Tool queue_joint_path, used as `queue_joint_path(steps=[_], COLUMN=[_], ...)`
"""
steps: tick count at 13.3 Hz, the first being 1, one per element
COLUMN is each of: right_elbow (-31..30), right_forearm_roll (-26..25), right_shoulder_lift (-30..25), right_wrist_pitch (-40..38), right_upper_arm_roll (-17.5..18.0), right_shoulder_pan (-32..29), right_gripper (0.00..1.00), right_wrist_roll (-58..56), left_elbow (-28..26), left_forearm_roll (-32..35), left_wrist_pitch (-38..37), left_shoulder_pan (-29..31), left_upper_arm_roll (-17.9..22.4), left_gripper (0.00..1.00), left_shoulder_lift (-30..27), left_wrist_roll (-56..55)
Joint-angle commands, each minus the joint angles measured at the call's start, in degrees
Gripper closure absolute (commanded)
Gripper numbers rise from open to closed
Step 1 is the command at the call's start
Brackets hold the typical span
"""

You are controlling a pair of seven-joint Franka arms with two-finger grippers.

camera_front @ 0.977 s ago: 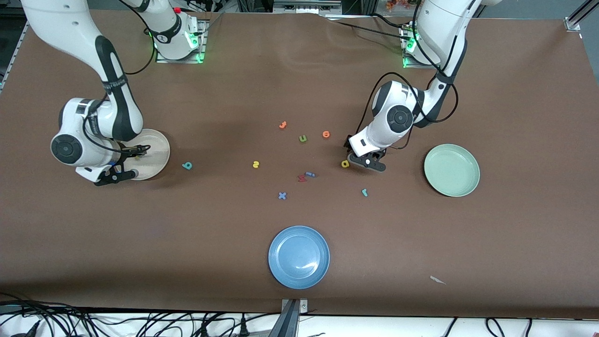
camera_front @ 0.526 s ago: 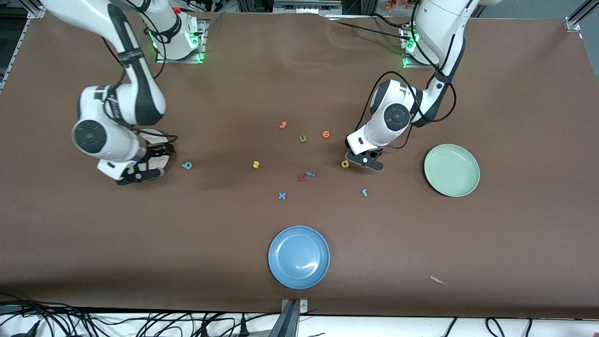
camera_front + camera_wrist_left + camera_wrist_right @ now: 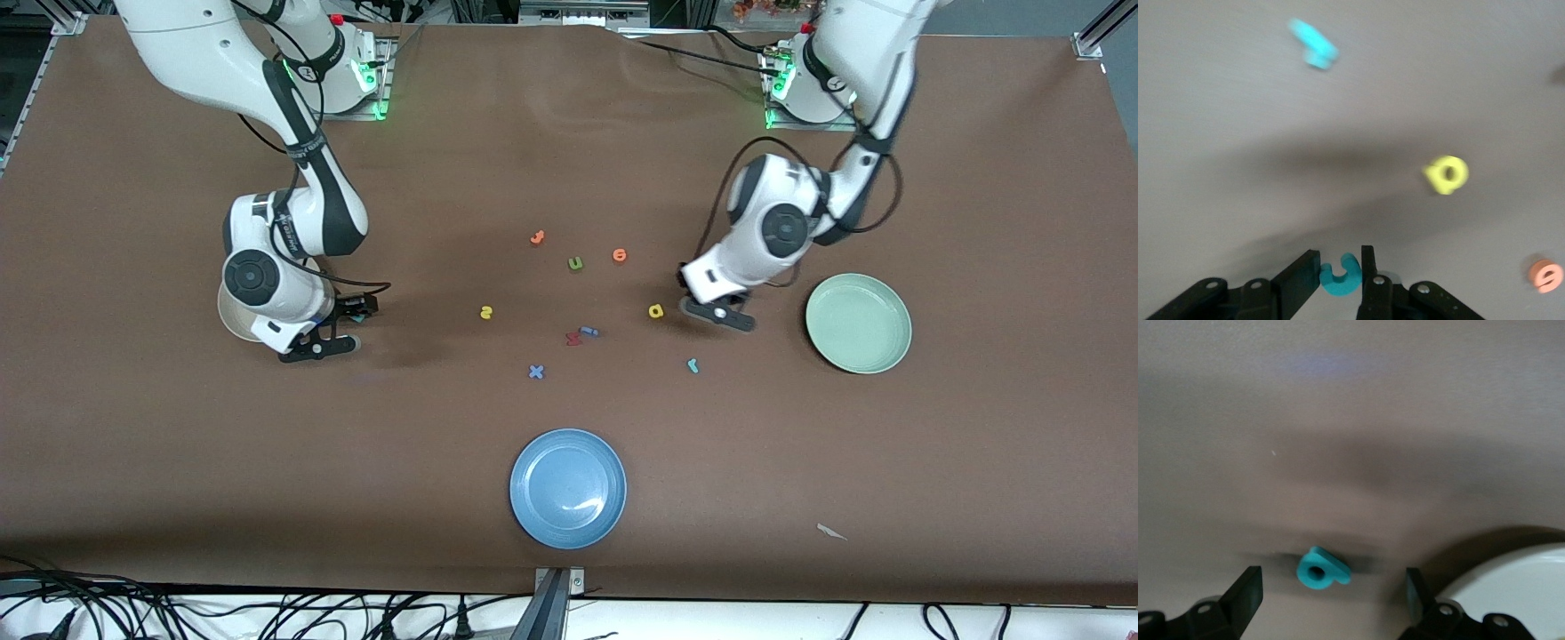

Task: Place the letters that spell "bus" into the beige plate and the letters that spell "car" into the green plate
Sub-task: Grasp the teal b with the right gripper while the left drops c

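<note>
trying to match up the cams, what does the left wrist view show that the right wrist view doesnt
Only the left wrist view: the left gripper shut on the teal "c", with the yellow "a", the teal "r" and an orange letter on the table.
Only the right wrist view: the open right gripper over the teal "b", beside the beige plate.
Both: the brown table.

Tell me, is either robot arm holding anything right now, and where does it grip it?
The left tool pinches the teal "c" across its outer curved sides, above the table. The right tool is open over the teal "b", holding nothing.
</note>
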Motion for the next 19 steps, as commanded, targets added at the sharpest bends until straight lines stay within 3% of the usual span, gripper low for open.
queue_joint_path(steps=[1,4,7,10,12,15,16,19], right_elbow=[-0.67,-0.85,-1.9,-2.26,-2.26,-2.08,-2.08,-1.73], right_forearm_roll=[0.91,0.91,0.82,0.82,0.82,0.73,0.65,0.56], right_shoulder_lift=[0.23,1.19,1.29,1.29,1.29,1.29,1.29,1.29], right_wrist_pitch=[0.95,1.13,2.53,2.97,2.97,2.97,2.97,2.89], right_upper_arm_roll=[0.97,2.28,2.37,2.37,2.37,2.29,2.29,2.29], right_shoulder_pan=[-0.19,-0.19,-0.19,-0.19,-0.19,-0.27,-0.27,-0.27], right_gripper=[0.05,0.08,0.13,0.35,0.47,0.56,0.57,0.65], right_wrist_roll=[0.34,0.08,-0.01,-0.54,-0.63,-0.8,-0.8,-0.89], left_elbow=[-1.95,-3.44,-4.76,-4.94,-4.85,-4.42,-4.33,-3.54], left_forearm_roll=[5.27,7.84,10.63,14.25,14.25,14.17,14.08,11.37], left_wrist_pitch=[-6.17,-7.68,-4.88,-1.97,-1.88,-1.88,-1.88,-1.88], left_shoulder_pan=[6.41,12.91,16.53,18.82,18.82,18.82,18.82,17.86], left_upper_arm_roll=[-0.41,-0.41,-0.32,-0.32,-0.41,-0.41,-0.41,-0.93], left_gripper=[1.0,0.93,0.93,0.92,0.78,0.45,0.39,0.33], left_shoulder_lift=[-7.11,-8.36,-7.83,-6.86,-6.78,-6.6,-6.6,-6.42], left_wrist_roll=[1.12,10.06,13.59,14.22,14.22,14.13,14.05,13.17])
